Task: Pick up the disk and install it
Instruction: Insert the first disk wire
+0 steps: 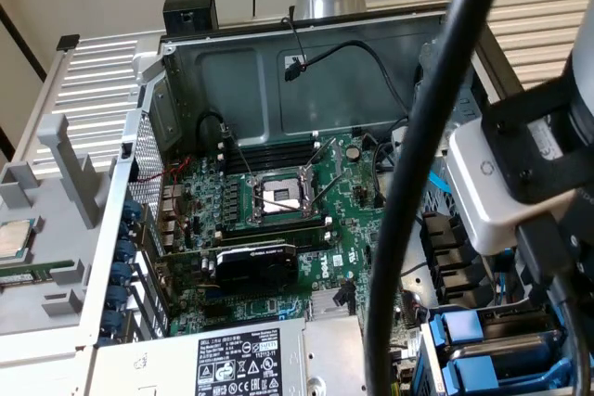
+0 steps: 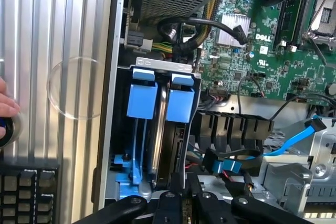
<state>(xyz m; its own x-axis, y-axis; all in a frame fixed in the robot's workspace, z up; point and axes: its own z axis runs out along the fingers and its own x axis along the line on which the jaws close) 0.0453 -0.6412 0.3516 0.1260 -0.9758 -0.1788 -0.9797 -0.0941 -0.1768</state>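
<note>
The disk (image 2: 164,129) stands on edge in the drive bay at the case's corner. Its silver-grey side shows between two blue plastic carriers (image 2: 180,103), and its label is hidden. In the wrist view my gripper (image 2: 179,191) hangs right over the bay's near end, its black links spread across the dark slot beside the disk. In the exterior view the blue carriers (image 1: 461,333) sit at the lower right, under the arm's wrist and its white camera block (image 1: 487,187).
The open case holds the green motherboard (image 1: 278,229), an empty processor socket (image 1: 278,197), a black graphics card (image 1: 255,261) and the labelled power-supply box (image 1: 241,364). A thick black cable (image 1: 418,183) crosses the front. A blue data cable (image 2: 294,140) lies beside the bay. A hand (image 2: 6,103) and a keyboard (image 2: 26,192) are outside the case.
</note>
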